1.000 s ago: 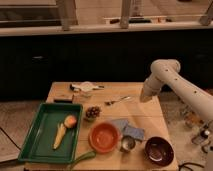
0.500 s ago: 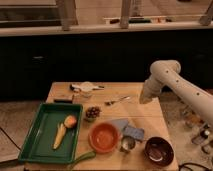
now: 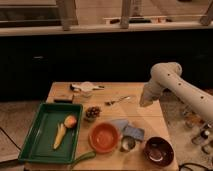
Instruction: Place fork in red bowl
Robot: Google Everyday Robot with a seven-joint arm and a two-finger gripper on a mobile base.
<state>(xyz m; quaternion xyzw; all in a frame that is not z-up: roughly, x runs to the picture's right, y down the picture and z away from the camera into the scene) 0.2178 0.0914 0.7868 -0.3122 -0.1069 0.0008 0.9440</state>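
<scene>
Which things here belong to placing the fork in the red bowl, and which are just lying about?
Job: fork; red bowl; pincer, hovering near the fork, not touching it.
Lying about: green tray; dark bowl; metal cup; grey-blue cloth.

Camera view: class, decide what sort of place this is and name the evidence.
Probably a kitchen or dining test area: a wooden table set with a fork, a red bowl and a green tray holding fruit. The gripper hangs at the table's right edge as viewed, beyond the fork.
</scene>
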